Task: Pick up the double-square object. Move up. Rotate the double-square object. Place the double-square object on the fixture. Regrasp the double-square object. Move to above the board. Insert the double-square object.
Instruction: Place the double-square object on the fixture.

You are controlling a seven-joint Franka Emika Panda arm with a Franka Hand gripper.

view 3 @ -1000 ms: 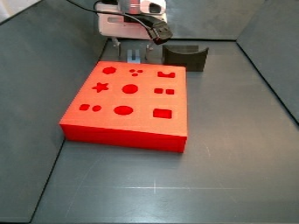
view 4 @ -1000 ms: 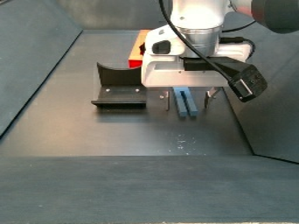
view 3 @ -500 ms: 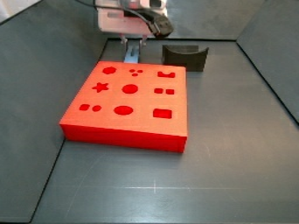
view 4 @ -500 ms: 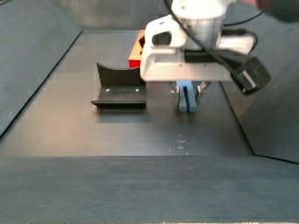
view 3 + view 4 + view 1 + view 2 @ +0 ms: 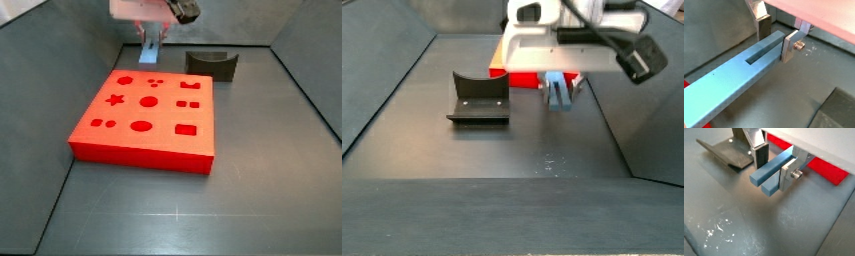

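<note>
Here the hand [image 5: 774, 164] is clamped on the double-square object [image 5: 772, 169], lifted beside the fixture [image 5: 478, 98].

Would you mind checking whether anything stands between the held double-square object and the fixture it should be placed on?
Nothing visible does. The end effector holds the double-square object lifted off the floor, and the floor between it and the fixture is bare. The board lies behind, off that path.
</note>
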